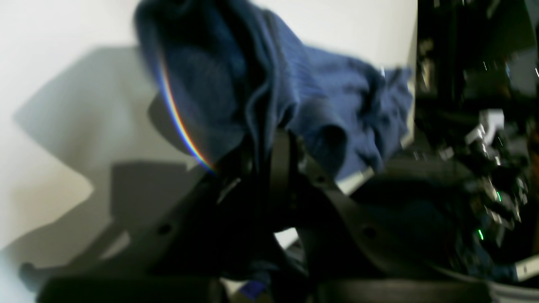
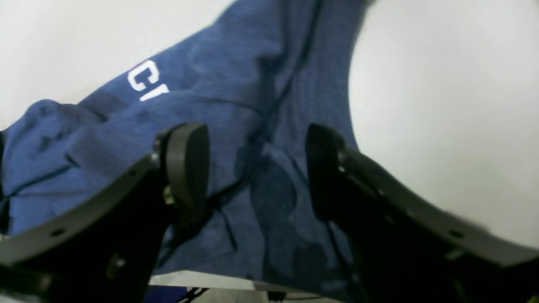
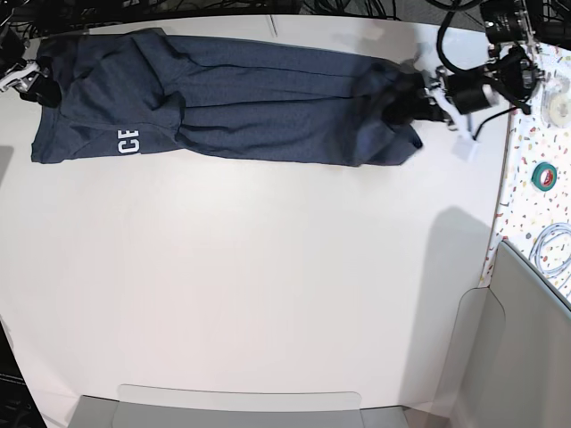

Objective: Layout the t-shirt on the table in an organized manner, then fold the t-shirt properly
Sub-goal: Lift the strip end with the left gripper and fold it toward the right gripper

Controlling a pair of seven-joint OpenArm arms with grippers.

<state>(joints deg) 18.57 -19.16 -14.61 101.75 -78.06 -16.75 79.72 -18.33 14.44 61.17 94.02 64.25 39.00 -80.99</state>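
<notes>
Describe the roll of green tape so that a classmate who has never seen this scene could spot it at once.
Start at the big off-white table and move to the narrow speckled surface along its right side in the base view. The green tape lies there, a small ring, unlike the loose coil of pale cable beside it.

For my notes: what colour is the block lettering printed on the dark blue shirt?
White lettering on the dark navy heathered cotton t-shirt; it shows best in the right wrist view.
</notes>
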